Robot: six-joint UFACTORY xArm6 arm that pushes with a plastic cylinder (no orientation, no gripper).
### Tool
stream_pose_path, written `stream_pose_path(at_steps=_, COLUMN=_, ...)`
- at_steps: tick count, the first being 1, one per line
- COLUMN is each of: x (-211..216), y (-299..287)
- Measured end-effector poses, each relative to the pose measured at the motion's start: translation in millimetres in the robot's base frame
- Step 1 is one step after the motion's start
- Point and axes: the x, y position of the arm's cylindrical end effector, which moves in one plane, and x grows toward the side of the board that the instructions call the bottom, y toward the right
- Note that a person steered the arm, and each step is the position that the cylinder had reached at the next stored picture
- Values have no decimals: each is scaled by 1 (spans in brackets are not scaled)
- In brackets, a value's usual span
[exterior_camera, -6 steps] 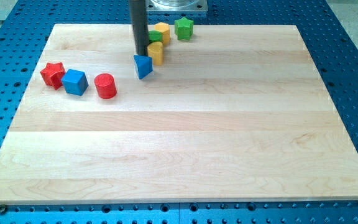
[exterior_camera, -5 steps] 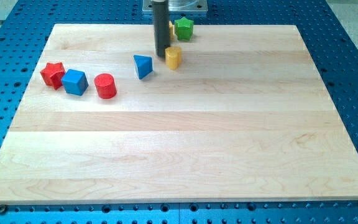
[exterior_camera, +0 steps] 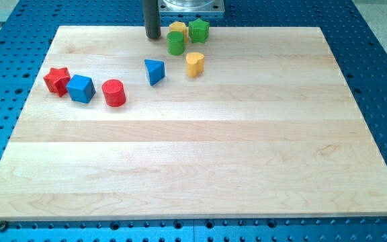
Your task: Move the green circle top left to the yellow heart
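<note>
The green circle point(exterior_camera: 175, 43) stands near the board's top edge, just up and left of the yellow heart point(exterior_camera: 194, 64), with a small gap between them. My tip point(exterior_camera: 153, 36) is at the top of the board, to the left of the green circle and apart from it. A yellow block point(exterior_camera: 177, 28) and a green star point(exterior_camera: 198, 29) sit right behind the green circle.
A blue triangle point(exterior_camera: 154, 70) lies left of the yellow heart. A red cylinder point(exterior_camera: 113, 92), a blue cube point(exterior_camera: 80, 88) and a red star point(exterior_camera: 58, 80) stand in a row at the view's left. The wooden board point(exterior_camera: 200, 154) lies on a blue perforated table.
My tip pushed the yellow heart right, then moved back up and left to the top edge. The heart has slid right and down, and the green circle now shows fully.
</note>
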Motion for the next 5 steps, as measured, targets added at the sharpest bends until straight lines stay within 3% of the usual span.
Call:
stream_pose_path(at_steps=1, x=3, y=20)
stream_pose_path(at_steps=3, x=50, y=24)
stream_pose_path(at_steps=4, x=47, y=25)
stream_pose_path(at_steps=5, x=47, y=69)
